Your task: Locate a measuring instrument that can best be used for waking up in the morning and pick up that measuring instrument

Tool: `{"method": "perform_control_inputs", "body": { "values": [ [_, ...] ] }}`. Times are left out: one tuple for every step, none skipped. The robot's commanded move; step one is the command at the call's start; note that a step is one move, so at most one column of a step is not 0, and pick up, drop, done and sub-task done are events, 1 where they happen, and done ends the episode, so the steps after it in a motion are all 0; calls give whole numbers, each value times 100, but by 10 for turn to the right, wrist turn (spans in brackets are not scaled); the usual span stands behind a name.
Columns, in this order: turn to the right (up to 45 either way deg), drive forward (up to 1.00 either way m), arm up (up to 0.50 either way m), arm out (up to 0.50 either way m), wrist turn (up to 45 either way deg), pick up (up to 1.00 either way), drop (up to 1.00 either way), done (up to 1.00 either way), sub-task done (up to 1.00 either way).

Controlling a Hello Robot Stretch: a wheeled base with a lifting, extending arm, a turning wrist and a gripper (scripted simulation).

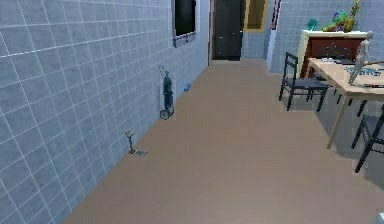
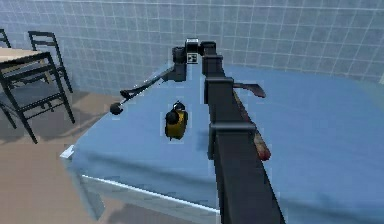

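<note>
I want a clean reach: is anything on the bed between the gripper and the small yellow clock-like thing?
Nothing visible does. Only bare blue sheet lies between the gripper and the small yellow thing on the bed. A red-tipped object lies past the arm, off that path.

Has pale blue tiled walls (image 1: 60, 90) and a plain brown floor (image 1: 220, 150). Ends at a dark door (image 1: 227, 28). Holds a wooden table (image 1: 340, 76), dark chairs (image 1: 298, 82) and a wooden cabinet (image 1: 335, 45) at the forward view's right, and a blue-covered bed (image 2: 330, 130) in the arm side view.
</note>
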Motion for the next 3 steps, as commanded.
{"method": "perform_control_inputs", "body": {
  "values": [
    [0, 0, 0, 0, 450, 0, 0, 0, 0],
    [0, 0, 0, 0, 330, 0, 0, 0, 0],
    [0, 0, -30, 0, 0, 0, 0, 0, 0]
  ]
}}
